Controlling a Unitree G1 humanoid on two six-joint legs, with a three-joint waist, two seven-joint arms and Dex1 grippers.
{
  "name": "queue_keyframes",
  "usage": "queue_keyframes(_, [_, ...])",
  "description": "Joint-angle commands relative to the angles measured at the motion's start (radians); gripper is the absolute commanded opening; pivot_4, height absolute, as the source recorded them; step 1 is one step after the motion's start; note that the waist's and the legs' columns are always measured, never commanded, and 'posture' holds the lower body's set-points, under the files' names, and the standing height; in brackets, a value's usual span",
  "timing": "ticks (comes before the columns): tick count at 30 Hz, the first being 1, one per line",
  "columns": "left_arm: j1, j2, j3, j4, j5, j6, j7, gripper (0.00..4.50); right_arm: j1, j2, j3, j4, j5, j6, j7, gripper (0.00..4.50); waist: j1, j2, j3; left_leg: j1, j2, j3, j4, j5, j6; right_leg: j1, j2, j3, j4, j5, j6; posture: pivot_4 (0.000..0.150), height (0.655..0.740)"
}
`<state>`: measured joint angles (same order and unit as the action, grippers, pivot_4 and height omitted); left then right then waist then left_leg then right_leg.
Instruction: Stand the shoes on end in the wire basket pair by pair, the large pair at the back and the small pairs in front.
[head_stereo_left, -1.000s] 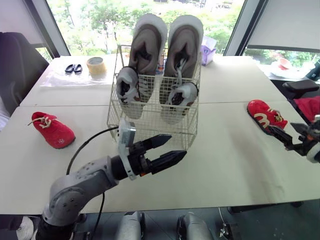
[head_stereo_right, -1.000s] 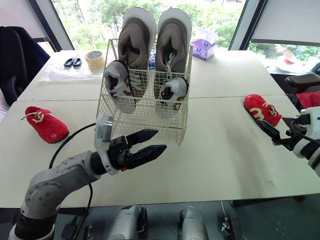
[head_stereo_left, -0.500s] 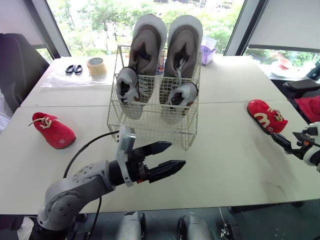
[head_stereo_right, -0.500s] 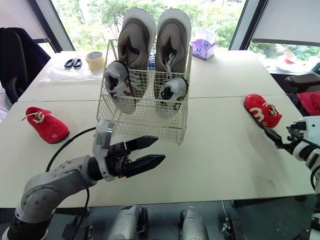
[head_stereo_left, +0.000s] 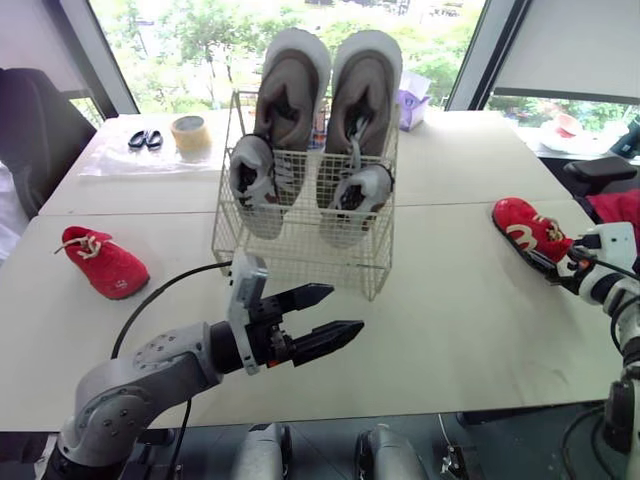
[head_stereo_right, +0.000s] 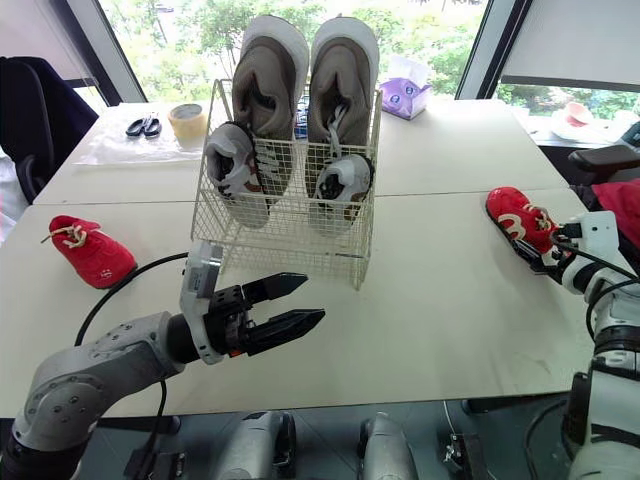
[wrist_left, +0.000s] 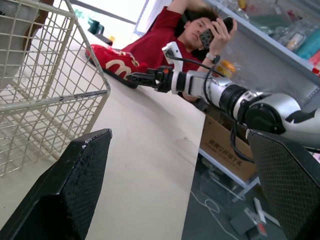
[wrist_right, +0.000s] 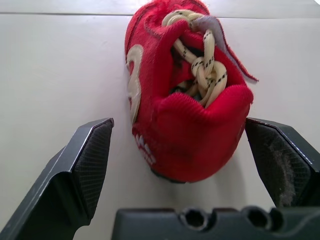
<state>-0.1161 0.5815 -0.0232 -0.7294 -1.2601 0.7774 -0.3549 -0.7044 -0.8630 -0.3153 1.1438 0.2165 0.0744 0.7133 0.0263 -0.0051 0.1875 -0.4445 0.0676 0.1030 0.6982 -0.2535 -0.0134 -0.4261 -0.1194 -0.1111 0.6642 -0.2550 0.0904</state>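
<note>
At the 3 o'clock side of the white table (head_stereo_left: 450, 330), the right gripper (head_stereo_left: 552, 266) has closed in on the small red fabric shoe with cream laces (head_stereo_left: 525, 228). A second ago it hung higher and nearer the table's right edge, a short way from that shoe. Now its wrist view shows the two black fingers spread wide, one on each side of the shoe's heel. They have not yet pinched it, and the shoe lies flat on the table.

At 6 o'clock of the white wire basket (head_stereo_left: 290, 262), the left gripper (head_stereo_left: 345, 308) remains wide open and empty. It has drawn back slightly toward the near edge and hovers just clear of the basket's front wall.

Basket contents are unchanged. The large grey-brown pair (head_stereo_left: 292, 95) stands on end at the back, and a small grey-and-white pair (head_stereo_left: 255, 180) stands on end in front of it. The second small red shoe (head_stereo_left: 105, 262) lies untouched at 9 o'clock, well apart from the basket.

Assessment: two pairs are placed and the red pair is outstanding. The approach at 3 o'clock is finished, so the step in hand appears to be the grasp of the right-hand red shoe. The soft heel collar may deform under the fingers, so a hold lower on the sole looks safer. Free room at the front of the basket cannot be judged from here.
</note>
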Motion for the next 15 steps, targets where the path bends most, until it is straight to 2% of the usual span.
queue_keyframes(1, [-0.005, 0.025, 0.022, -0.043, -0.037, 0.002, -0.008, 4.5, -0.045, -0.002, 0.009, 0.068, -0.032, -0.055, -0.026, 3.95, -0.001, 0.0, 0.0, 0.0, 0.0, 0.0, 0.0, 0.0, 0.0, 0.0, 0.0, 0.0, 0.0, 0.0, 0.0, 0.15, 0.6938])
queue_keyframes(2, [-0.003, 0.033, 0.028, -0.045, -0.044, 0.002, -0.008, 4.5, -0.051, 0.0, 0.011, 0.079, -0.038, -0.062, -0.027, 3.7, -0.003, 0.0, 0.0, 0.0, 0.0, 0.0, 0.0, 0.0, 0.0, 0.0, 0.0, 0.0, 0.0, 0.0, 0.0, 0.15, 0.6938])
queue_keyframes(8, [-0.001, 0.067, 0.085, -0.039, -0.142, -0.012, 0.022, 4.5, -0.064, 0.017, 0.013, 0.101, -0.049, -0.08, -0.023, 0.75, -0.015, 0.0, 0.0, 0.0, 0.0, 0.0, 0.0, 0.0, -0.001, 0.0, 0.0, 0.0, 0.0, 0.0, 0.0, 0.15, 0.6938])
queue_keyframes(9, [-0.015, 0.105, 0.122, -0.03, -0.193, -0.002, 0.049, 4.5, -0.064, 0.019, 0.015, 0.095, -0.05, -0.088, -0.022, 0.5, -0.015, 0.0, 0.0, 0.0, 0.0, 0.0, 0.0, 0.001, -0.001, 0.0, 0.0, 0.0, 0.0, 0.0, 0.0, 0.15, 0.6938])
queue_keyframes(12, [-0.134, 0.279, 0.285, 0.082, -0.231, 0.027, 0.171, 4.5, -0.104, -0.006, -0.025, 0.014, -0.012, -0.124, -0.031, 0.5, -0.015, 0.001, 0.001, 0.0, 0.0, -0.002, 0.0, 0.002, -0.003, 0.0, 0.0, -0.001, 0.001, 0.0, 0.0, 0.15, 0.6938])
queue_keyframes(15, [-0.268, 0.346, 0.392, 0.242, -0.341, 0.01, 0.159, 4.5, -0.164, -0.043, -0.059, -0.131, 0.023, -0.14, -0.042, 0.5, -0.018, 0.008, 0.005, -0.001, 0.0, -0.001, 0.0, 0.002, -0.003, -0.001, 0.0, 0.0, 0.001, 0.0, 0.0, 0.15, 0.6938])
